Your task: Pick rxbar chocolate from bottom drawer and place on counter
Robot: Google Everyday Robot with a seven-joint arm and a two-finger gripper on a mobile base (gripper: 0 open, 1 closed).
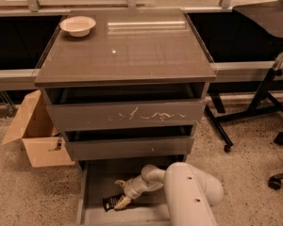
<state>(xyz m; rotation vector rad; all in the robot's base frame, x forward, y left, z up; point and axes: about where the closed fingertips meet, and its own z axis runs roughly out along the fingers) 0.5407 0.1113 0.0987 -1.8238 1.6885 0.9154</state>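
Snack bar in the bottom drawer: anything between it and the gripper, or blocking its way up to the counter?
Nothing visible. The gripper is in the bottom drawer, right at the snack bar. The upper drawers sit behind it, probably clear of a straight lift. A bowl sits on the counter, far left corner.

No legible text; lettering on the small black-wrapped rxbar chocolate [110, 203] is unreadable. Gripper [120, 193], fingers apart, in the grey bottom drawer [100, 174] near its front edge.
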